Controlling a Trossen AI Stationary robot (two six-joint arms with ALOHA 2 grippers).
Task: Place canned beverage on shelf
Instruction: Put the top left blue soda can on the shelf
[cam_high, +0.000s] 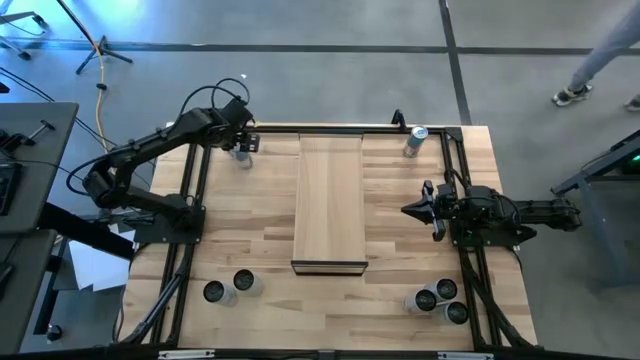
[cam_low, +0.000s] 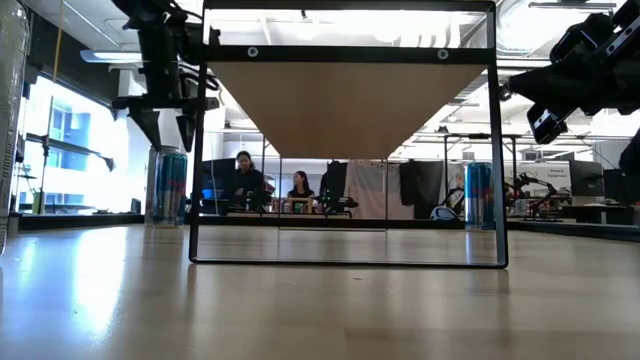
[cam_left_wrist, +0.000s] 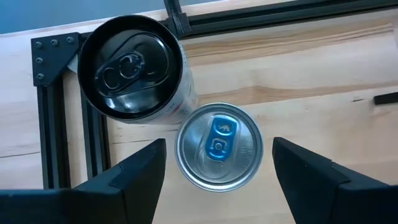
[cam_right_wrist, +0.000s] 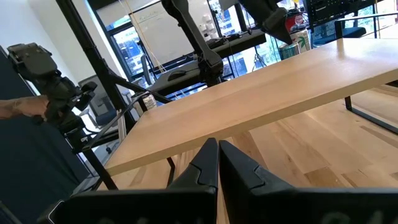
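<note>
A silver-topped can with a blue tab (cam_left_wrist: 219, 146) stands upright on the tabletop at the far left corner, beside a black-topped can (cam_left_wrist: 130, 68). In the low view it shows as a blue can (cam_low: 168, 185). My left gripper (cam_left_wrist: 217, 180) is open and points down above it, one finger on either side of the can's top, touching nothing; it also shows in the high view (cam_high: 241, 143). The light-wood shelf (cam_high: 330, 200) stands raised on a dark frame at the table's middle. My right gripper (cam_high: 415, 210) is shut and empty, level, right of the shelf.
Another can (cam_high: 415, 140) stands at the far right, by the shelf's far end. Two cans (cam_high: 230, 287) stand near left and three (cam_high: 440, 300) near right. Dark frame rails (cam_left_wrist: 46, 112) run beside the left cans. People sit in the room beyond (cam_low: 245, 180).
</note>
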